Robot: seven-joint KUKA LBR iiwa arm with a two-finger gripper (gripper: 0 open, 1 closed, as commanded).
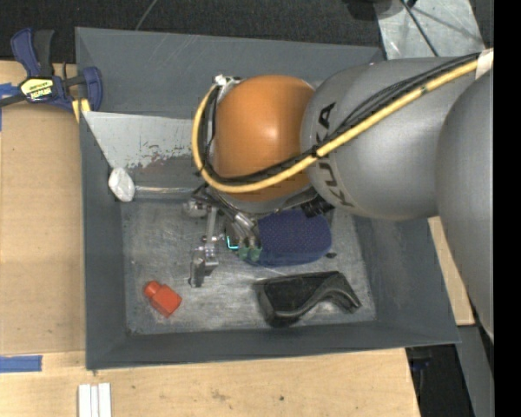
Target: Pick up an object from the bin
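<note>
My gripper (pixel 224 261) hangs below the orange wrist cover, low over the middle of the bin. It is open, with bare bin floor between its fingers. One metal finger (pixel 201 268) stands on the left. The other is at the edge of a dark blue soft pouch (pixel 293 237), which lies just right of the gripper. A black curved handle-like piece (pixel 308 296) lies in front of the pouch near the bin's front wall. A small red block (pixel 162 298) rests to the front left of the gripper, apart from it.
A white crumpled lump (pixel 122 183) sits at the back left, by the bin's sloped wall. The arm and its orange cover hide the back and right part of the bin floor.
</note>
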